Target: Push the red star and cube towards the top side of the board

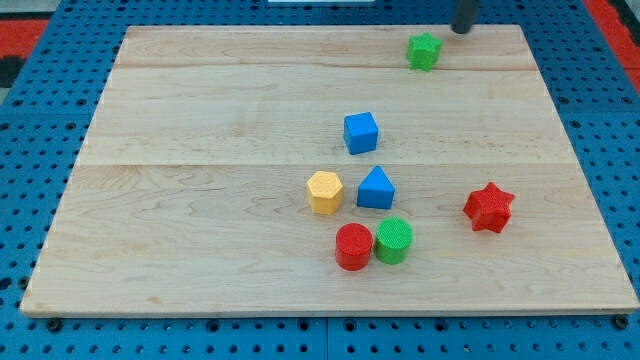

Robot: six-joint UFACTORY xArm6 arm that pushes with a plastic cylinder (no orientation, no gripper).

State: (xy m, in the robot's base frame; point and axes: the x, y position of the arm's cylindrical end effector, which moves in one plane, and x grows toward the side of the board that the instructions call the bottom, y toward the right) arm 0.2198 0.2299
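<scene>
Red star (pixel 488 207) sitting flat near tabletop (pixel 200 110) right edge, chunky, points rounded. Blue cube (pixel 361 132) resting mid-tabletop, slightly rotated. My tip (pixel 462 29) hovering at top edge, beside green block (pixel 424 51). No hand showing.

- My tip (pixel 462 30) was the only part of the arm in view, at the view's top edge.
- It was a dark grey, nearly black rod, round in section.
- Its surface looked plain and smooth, with a blunt end.

Green star (pixel 424 50) near the view's top; yellow hexagon (pixel 324 192), blue triangle (pixel 376 189), red cylinder (pixel 353 246), green cylinder (pixel 394 240) clustered
</scene>
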